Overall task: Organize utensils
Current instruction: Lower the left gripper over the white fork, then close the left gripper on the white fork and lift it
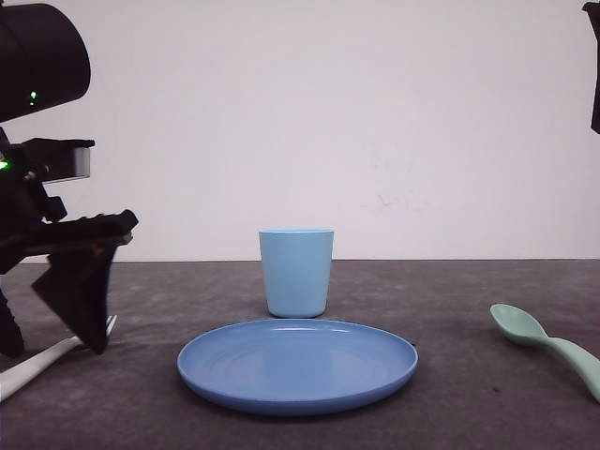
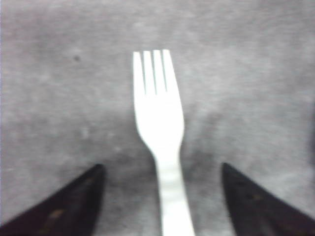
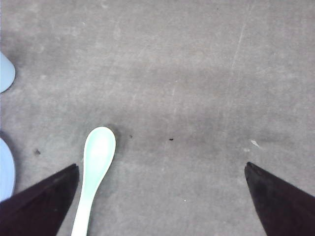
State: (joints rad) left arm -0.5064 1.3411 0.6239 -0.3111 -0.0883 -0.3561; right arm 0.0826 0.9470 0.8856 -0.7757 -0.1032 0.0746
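Your left gripper [image 2: 160,196] is spread wide, straddling the fork [image 2: 158,128]. Handle runs lengthwise between the fingers. Right gripper [image 3: 162,196] also gapes, empty.

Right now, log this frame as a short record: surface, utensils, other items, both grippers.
surface: dark grey table
fork: white, flat on the table at the robot's left, handle between the open fingers of the left gripper
spoon: mint green, flat on the table at the robot's right
right gripper: open above the table, spoon near one finger, not centred
plate: blue, centre front
cup: light blue, upright behind the plate
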